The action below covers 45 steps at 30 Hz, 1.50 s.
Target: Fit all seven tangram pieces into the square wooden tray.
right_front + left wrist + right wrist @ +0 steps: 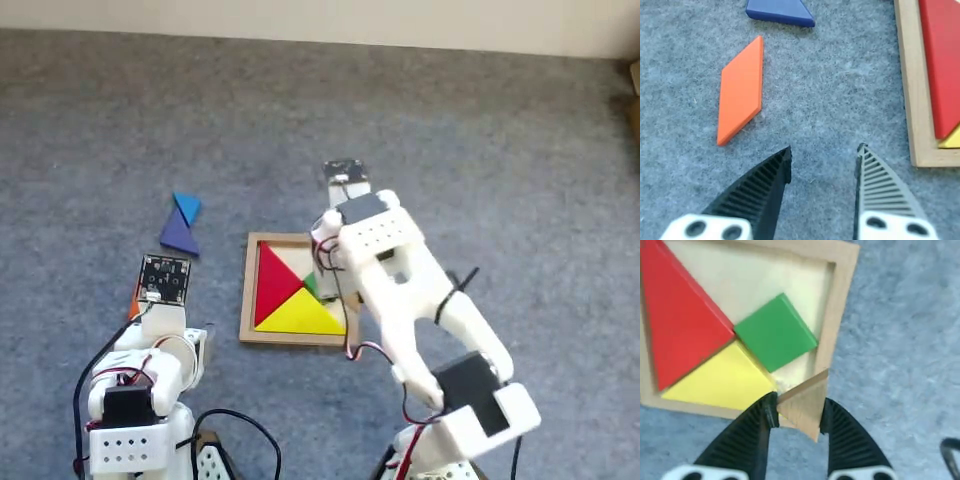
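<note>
the square wooden tray [247, 296] lies flat on the grey carpet [450, 130], between the two arms. a large red triangle [680, 325] and a large yellow triangle [722, 382] sit inside it, meeting along one edge. a green square [775, 332] lies turned on its corner in the tray, with one corner touching the point where red and yellow meet. pale tray floor shows bare around the square. from above, the right arm [400, 290] hides the tray's far right part and lets through only a sliver of green.

the right gripper [798, 410] pinches a wood-coloured piece [802, 402] between its black fingers, over the tray's rim near one corner. the piece looks triangular, but the fingers cover part of it. whether it touches the rim cannot be told.

outside the tray, an orange parallelogram [740, 90] lies flat on the carpet to its left. from above it is mostly hidden under the left arm's camera. beyond it a dark blue triangle [179, 236] and a light blue triangle [186, 207] lie tip to tip. the left wrist view cuts the dark blue one off at the frame edge.

the left gripper [824, 148] hangs over bare carpet with its fingers spread and nothing between them. the parallelogram lies just ahead on one side, the tray's rim on the other.
</note>
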### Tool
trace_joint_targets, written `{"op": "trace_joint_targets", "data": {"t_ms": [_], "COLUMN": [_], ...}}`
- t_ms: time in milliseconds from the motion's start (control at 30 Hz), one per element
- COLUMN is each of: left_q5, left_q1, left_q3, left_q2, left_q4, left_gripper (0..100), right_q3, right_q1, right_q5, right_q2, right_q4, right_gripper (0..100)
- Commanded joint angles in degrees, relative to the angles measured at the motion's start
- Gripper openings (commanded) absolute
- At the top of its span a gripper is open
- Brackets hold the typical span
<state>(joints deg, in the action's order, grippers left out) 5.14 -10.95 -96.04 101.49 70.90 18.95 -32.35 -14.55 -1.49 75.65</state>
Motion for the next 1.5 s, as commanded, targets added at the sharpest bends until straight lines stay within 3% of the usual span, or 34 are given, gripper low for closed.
{"op": "trace_joint_targets", "data": {"t_ms": [0,333,600,1067,1133,1267,1467], "left_q5": [-0.53,-0.53,-0.53,-0.53,-0.53,-0.53,-0.53], "left_q1": [-0.31,-0.31,-0.31,-0.31,-0.31,-0.31,-0.31], "left_q3": [-1.19,-1.19,-1.19,-1.19,-1.19,-1.19,-1.19], "left_q2": [2.86,2.86,2.86,2.86,2.86,2.86,2.86], "left_q4": [0.26,0.26,0.26,0.26,0.26,0.26,0.26], "left_gripper": [21,21,21,21,21,21,21], "right_q3": [-0.31,-0.13,-0.04,-0.48,-0.48,-0.48,-0.48], "right_q1": [-2.15,-2.15,-2.15,-2.15,-2.15,-2.15,-1.80], "right_q5": [-4.22,-13.36,-13.71,-13.45,-13.36,-10.55,-5.27], "right_q2": [-0.84,-1.71,-1.71,-1.27,-1.27,-1.27,-1.36], "right_q4": [-2.15,-2.07,-1.71,-1.54,-1.54,-1.63,-6.20], "right_gripper": [3.3,3.5,16.0,16.3,13.9,0.0,0.4]}}
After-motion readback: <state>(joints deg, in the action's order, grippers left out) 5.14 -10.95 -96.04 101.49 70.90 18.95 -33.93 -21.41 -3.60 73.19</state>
